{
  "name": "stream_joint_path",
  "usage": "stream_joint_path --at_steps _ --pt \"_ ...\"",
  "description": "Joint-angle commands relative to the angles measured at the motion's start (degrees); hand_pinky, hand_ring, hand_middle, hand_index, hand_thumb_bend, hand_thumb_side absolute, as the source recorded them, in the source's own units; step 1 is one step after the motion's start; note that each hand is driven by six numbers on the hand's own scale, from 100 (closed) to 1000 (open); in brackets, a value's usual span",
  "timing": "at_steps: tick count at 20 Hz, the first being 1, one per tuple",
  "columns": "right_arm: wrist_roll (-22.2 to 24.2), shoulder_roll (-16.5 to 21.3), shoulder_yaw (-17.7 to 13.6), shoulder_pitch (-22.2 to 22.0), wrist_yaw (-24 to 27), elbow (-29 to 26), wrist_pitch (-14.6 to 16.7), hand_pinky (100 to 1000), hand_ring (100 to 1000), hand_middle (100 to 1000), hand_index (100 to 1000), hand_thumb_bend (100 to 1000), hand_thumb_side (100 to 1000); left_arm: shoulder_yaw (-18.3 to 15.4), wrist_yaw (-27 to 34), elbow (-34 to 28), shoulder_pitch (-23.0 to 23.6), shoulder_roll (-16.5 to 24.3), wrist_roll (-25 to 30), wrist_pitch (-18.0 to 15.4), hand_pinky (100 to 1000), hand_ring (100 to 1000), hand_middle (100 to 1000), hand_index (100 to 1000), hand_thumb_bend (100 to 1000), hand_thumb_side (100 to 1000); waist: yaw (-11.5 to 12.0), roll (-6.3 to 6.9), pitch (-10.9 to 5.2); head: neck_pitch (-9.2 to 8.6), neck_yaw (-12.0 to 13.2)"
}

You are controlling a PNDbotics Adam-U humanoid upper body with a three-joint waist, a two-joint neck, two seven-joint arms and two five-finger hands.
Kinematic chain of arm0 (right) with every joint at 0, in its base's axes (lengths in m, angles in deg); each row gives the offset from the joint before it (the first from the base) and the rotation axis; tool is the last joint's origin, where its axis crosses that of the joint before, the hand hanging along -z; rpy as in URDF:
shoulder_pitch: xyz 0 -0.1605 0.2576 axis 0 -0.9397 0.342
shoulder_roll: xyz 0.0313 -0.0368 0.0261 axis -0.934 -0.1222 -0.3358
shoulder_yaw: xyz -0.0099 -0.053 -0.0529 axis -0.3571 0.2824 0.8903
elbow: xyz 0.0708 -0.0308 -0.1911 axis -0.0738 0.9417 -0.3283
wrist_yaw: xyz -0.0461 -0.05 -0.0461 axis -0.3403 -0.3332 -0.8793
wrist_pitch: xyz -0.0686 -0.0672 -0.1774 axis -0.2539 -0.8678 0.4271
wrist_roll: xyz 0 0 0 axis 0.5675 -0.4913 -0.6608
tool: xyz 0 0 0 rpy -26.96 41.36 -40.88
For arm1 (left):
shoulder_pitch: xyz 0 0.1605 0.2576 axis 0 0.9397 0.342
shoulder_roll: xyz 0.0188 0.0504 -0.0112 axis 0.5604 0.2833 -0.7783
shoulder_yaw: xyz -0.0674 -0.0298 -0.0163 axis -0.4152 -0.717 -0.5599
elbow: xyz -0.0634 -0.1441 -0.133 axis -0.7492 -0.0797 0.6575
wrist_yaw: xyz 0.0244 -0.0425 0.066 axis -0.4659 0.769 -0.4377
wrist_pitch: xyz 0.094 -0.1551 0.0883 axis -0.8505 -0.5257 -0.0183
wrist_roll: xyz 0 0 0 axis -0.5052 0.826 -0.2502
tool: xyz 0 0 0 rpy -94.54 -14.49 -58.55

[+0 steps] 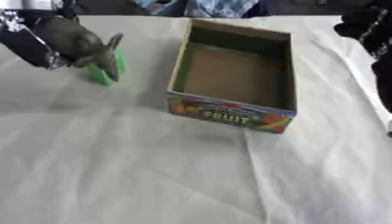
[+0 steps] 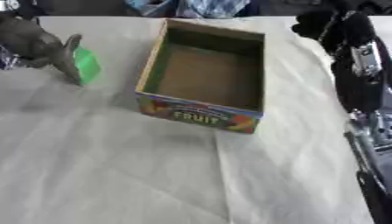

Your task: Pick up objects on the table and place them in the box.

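A green object (image 1: pixel 102 72) rests at the far left, on the white cloth, left of the box. My left hand (image 1: pixel 80 43) comes in from the upper left and its fingers are above the green object. The open cardboard box (image 1: pixel 232 69), with "FRUIT" printed on its front, stands in the middle and shows a bare brown floor inside. My right arm (image 2: pixel 354 57) runs along the right edge; the dark shape at its upper end (image 2: pixel 321 24) is blurred, and its fingers cannot be made out.
A wrinkled white cloth (image 1: pixel 153 166) covers the table. Blue and dark items lie beyond the far edge (image 1: pixel 199 6).
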Motion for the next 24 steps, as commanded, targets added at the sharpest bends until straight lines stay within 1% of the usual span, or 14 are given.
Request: stream_joint_path --at_steps 1,4,9,14,18,19,21,24 --pt "-0.32 1.57 -0.72 0.75 0.28 -1.17 -0.09 814 741 709 965 392 1000 -2.15 0.20 -1.88 -2.49 -0.53 -0.67 2.15 100 290 1000 309 100 100 -0.19 0.11 -1.33 -0.32 -0.25" --pt "-0.28 1.55 -0.71 0.93 0.33 -1.17 -0.12 814 741 708 966 392 1000 -2.59 -0.97 -1.88 -3.78 -2.32 -2.65 3.91 100 288 1000 315 100 100 -0.54 0.26 -1.20 -0.62 0.10" --pt "-0.03 1.46 -0.50 1.52 0.53 -1.17 -0.21 813 741 708 967 392 1000 -2.46 -2.99 -0.16 -5.38 -5.65 -7.75 5.97 100 290 1000 322 100 100 -1.30 0.57 -0.86 -1.07 0.76" --pt "0.33 1.20 -0.30 2.06 0.72 -1.17 -0.28 813 741 708 968 392 1000 -2.03 -3.44 2.34 -6.55 -9.62 -11.44 6.63 100 283 1000 322 100 100 -2.17 0.73 -0.44 -1.54 1.14" --pt "0.66 0.85 -0.08 2.61 0.90 -1.17 -0.40 813 741 707 969 391 1000 -1.84 -4.43 4.64 -7.19 -13.07 -16.00 7.54 100 279 1000 325 100 129 -2.84 0.68 -0.07 -2.37 1.29" --pt "0.74 0.75 -0.01 2.80 0.99 -1.17 -0.44 813 741 707 969 392 1000 -1.70 -4.53 5.17 -7.23 -13.89 -17.25 7.67 100 279 1000 324 100 119 -3.06 0.68 0.00 -2.54 1.41" --pt "0.86 0.63 0.06 3.04 1.15 -1.17 -0.52 813 741 707 969 392 1000 -1.36 -4.60 6.12 -7.27 -14.84 -18.96 7.59 100 279 1000 324 100 119 -3.31 0.69 0.07 -2.69 1.56" --pt "0.93 0.57 0.06 3.14 1.26 -1.17 -0.55 812 741 708 970 396 1000 -1.17 -4.52 6.87 -7.34 -15.21 -20.04 7.26 100 276 1000 324 100 124 -3.41 0.66 0.12 -2.73 1.70"
